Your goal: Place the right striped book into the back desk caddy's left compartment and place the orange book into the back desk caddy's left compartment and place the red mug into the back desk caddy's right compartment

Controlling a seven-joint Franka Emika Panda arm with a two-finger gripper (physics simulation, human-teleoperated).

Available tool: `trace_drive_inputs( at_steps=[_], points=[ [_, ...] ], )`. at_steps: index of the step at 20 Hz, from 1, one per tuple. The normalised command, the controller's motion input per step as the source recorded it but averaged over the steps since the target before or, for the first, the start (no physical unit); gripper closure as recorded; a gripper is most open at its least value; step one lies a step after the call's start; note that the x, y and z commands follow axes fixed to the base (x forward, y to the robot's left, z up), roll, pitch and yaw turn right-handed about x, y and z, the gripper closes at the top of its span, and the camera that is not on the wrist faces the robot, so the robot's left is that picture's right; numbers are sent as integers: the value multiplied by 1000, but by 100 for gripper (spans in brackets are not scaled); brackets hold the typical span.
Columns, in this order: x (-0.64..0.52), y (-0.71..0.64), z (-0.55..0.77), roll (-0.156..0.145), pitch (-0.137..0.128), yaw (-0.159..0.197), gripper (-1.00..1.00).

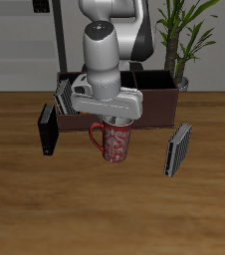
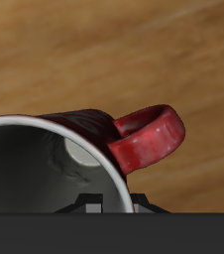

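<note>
Claw [image 1: 115, 120] of mine is at the red mug [image 1: 114, 140], by its rim, handle [image 2: 149, 136] sideways; grip state I cannot tell.

soft, even overhead light is falling on the table [image 1: 15, 214], casting faint shadows; low-resolution renders are looking slightly blurred, the red mug [image 2: 79, 159] showing dull highlights.

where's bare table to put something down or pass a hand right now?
Free: the wide table strip along the front edge, and the patch between the red mug and the pale striped book. Crowded: the claw and the mug just before the back desk caddy; a black book stands beside them.
</note>
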Motion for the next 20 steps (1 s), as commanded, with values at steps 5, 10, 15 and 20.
trace_drive_inputs(
  at_steps=[5,10,15,20],
  points=[
    [-285,-113,628,-38,-40,80,100],
    [-260,-90,448,-23,-36,44,100],
    [-202,-45,432,-38,-45,32,100],
    [-142,6,351,3,-38,6,100]
  ],
)
